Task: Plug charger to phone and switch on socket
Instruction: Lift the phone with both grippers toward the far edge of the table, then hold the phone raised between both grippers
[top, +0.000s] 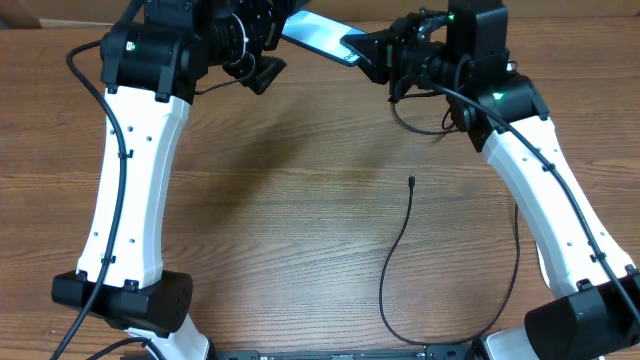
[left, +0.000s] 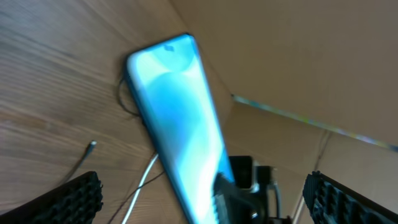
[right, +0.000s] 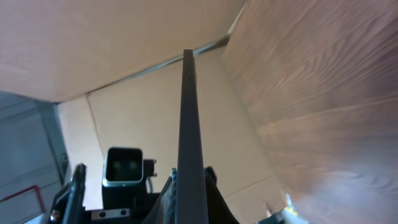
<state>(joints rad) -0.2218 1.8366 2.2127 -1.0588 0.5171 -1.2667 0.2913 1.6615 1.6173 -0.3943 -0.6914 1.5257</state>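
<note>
Your right hand (top: 362, 50): clenched on phone (top: 320, 35).
Your left hand (left: 205, 196): released — charger tip (top: 411, 181) on worktop (top: 290, 210), back to its right.

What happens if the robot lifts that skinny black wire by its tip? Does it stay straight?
Probably not. The charger lies in a loose curve on the table, so it looks floppy and would likely dangle. It is very thin, so probably light. Its small tip might slip from a pinch.
</note>
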